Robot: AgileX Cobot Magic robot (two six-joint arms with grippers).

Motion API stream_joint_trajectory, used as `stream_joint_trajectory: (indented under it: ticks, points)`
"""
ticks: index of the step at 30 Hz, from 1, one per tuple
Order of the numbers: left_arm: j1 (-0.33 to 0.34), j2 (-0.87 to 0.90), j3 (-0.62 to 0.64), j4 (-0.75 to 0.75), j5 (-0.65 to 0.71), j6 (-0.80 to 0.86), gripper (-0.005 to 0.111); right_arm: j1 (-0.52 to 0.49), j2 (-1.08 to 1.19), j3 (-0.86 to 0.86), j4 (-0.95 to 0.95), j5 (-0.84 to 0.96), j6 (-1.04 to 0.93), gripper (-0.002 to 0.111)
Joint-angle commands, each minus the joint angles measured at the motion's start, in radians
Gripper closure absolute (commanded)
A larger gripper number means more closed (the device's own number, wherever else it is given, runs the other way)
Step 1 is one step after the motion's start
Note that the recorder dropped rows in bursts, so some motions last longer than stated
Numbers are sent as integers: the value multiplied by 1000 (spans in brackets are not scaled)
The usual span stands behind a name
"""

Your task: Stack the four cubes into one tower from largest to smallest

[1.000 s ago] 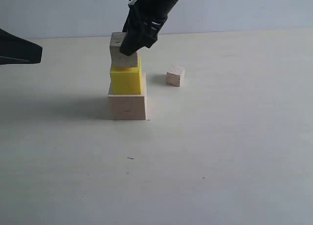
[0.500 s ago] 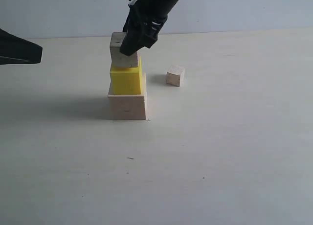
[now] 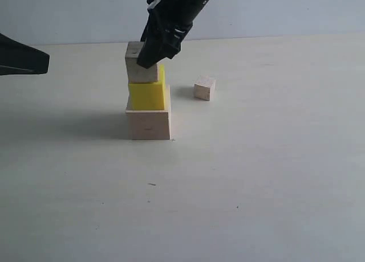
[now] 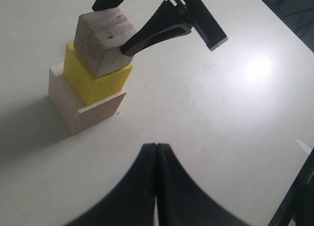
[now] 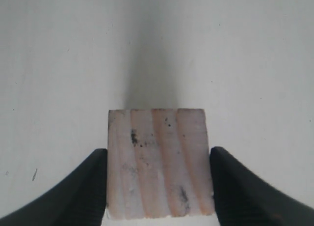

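Note:
The tower stands left of centre: the largest pale wood cube [image 3: 148,124] carries the yellow cube [image 3: 147,95]. A grainy wood cube [image 3: 138,68] sits on the yellow one, shifted toward its left edge and slightly tilted. My right gripper [image 3: 149,54] is shut on this cube, with a finger against each side [image 5: 159,159]. The left wrist view shows the same stack [image 4: 93,83] with the held cube [image 4: 100,39] on top. The smallest wood cube [image 3: 204,88] lies alone on the table to the right of the tower. My left gripper [image 4: 156,147] is shut and empty, well back from the stack.
The left arm's dark body [image 3: 23,58] juts in at the left edge of the exterior view. The pale table [image 3: 256,176] stretches in front and to the right. A table edge [image 4: 279,24] runs along the far side in the left wrist view.
My right gripper has barely moved the grainy cube. The left arm and the small cube have not moved.

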Motion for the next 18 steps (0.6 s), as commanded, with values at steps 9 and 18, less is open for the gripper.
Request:
stream_joint_trajectory:
  ticks: [9,18]
  points:
    - [-2,-7,4,-10,-10,3,107,0,-6,-6,-18,-1,-3,104]
    - [-2,-7,4,-10,-10,3,107,0,-6,-6,-7,1,-3,104]
